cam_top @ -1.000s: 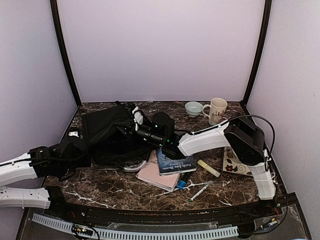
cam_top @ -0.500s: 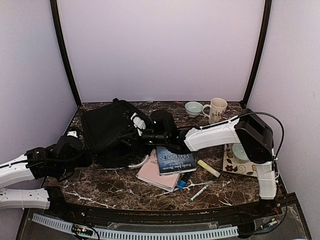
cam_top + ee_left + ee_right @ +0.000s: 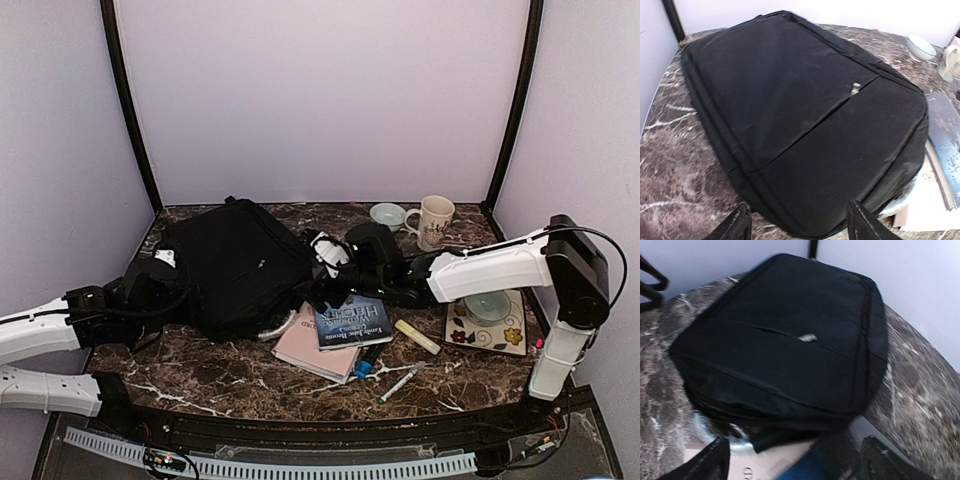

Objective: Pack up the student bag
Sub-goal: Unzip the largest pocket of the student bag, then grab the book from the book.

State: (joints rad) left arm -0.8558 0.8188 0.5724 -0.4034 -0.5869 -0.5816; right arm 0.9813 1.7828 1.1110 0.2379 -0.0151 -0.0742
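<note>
The student bag (image 3: 235,265) is a large black fabric bag lying flat at the left middle of the table, with a small silver zipper pull (image 3: 855,89) on its top face. My left gripper (image 3: 172,280) is open at the bag's left edge; in the left wrist view its fingers (image 3: 740,226) stand wide apart just short of the bag (image 3: 800,110). My right gripper (image 3: 318,272) is open at the bag's right edge, over the books. The right wrist view shows the bag (image 3: 785,335) ahead of the gripper (image 3: 797,462), which holds nothing.
A dark blue book (image 3: 350,322) lies on a pink notebook (image 3: 310,352) right of the bag. A yellow highlighter (image 3: 417,337) and a marker (image 3: 400,383) lie nearby. A mug (image 3: 435,220) and bowl (image 3: 387,216) stand at the back. A flowered plate (image 3: 510,335) is at right.
Both grippers have opened and let go of the bag, which has dropped from raised and bunched to lying flat. The right arm has drawn back to the right.
</note>
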